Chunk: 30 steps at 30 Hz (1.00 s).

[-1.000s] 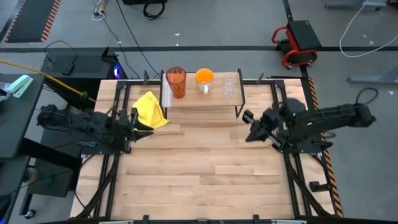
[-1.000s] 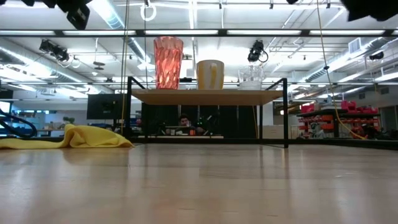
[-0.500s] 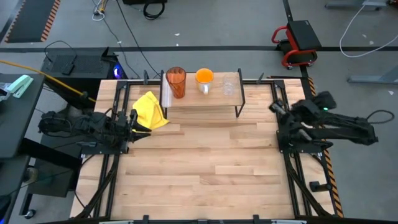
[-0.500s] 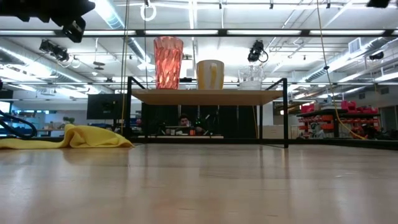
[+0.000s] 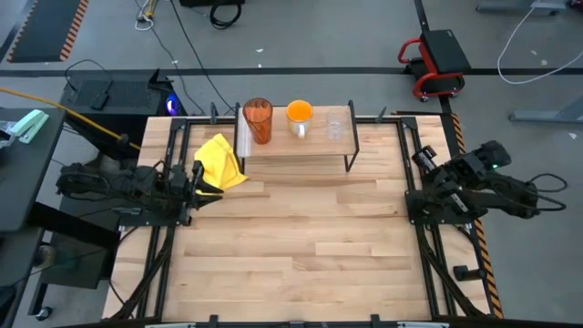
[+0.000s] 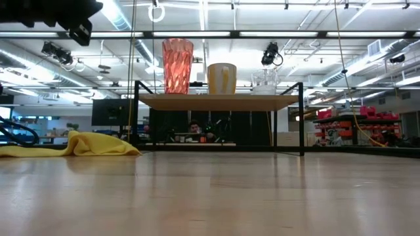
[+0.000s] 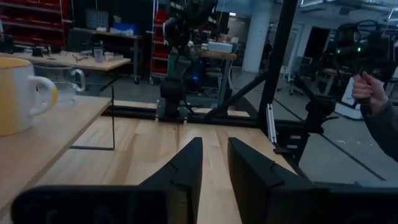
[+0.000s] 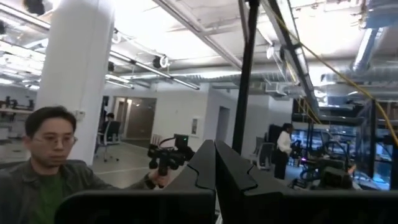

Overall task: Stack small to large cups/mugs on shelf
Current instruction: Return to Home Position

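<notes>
Shelf (image 5: 291, 150) with three cups (image 5: 299, 113)

Left arm (image 5: 118, 182) folded low along the left edge of the table (image 5: 301, 246), forearm level and pointing inward. Left gripper (image 5: 195, 175) sits just over that edge; its two fingers (image 7: 186, 168) stand parallel with a narrow gap between them. Right arm (image 5: 483, 187) folded at the right edge, wrist angled toward the far side. Right gripper (image 5: 420, 156): its fingers (image 8: 202, 165) are pressed together, no gap.
</notes>
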Tool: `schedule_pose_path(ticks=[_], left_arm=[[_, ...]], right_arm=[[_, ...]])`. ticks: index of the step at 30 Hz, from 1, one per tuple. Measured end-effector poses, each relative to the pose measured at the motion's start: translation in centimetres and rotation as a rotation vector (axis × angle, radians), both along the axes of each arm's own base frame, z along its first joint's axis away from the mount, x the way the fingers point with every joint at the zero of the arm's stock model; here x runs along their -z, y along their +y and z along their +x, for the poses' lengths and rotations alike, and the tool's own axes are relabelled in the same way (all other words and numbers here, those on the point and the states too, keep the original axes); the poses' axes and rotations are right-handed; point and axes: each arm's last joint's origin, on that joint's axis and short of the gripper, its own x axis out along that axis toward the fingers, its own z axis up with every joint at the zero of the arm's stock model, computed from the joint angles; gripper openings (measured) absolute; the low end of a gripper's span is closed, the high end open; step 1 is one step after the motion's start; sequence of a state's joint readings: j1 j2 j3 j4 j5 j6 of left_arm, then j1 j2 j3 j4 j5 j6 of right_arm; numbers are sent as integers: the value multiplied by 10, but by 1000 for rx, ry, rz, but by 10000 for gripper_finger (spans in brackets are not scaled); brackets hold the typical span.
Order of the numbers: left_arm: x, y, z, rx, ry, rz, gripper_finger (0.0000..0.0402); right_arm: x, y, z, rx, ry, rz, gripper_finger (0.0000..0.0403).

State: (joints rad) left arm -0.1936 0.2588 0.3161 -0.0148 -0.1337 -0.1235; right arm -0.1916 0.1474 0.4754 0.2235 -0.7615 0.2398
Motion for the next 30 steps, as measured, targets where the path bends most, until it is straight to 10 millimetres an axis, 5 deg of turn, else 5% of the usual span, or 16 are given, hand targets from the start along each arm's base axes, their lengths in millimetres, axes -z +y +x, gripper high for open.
schedule_pose_path(ticks=[17, 30], left_arm=[[51, -2, 10, -1, -44, -10, 86], [70, -2, 11, -8, -69, 39, 79]], right_arm=[[95, 4, 31, -83, -110, 46, 5], [105, 3, 35, -40, -74, 45, 5]])
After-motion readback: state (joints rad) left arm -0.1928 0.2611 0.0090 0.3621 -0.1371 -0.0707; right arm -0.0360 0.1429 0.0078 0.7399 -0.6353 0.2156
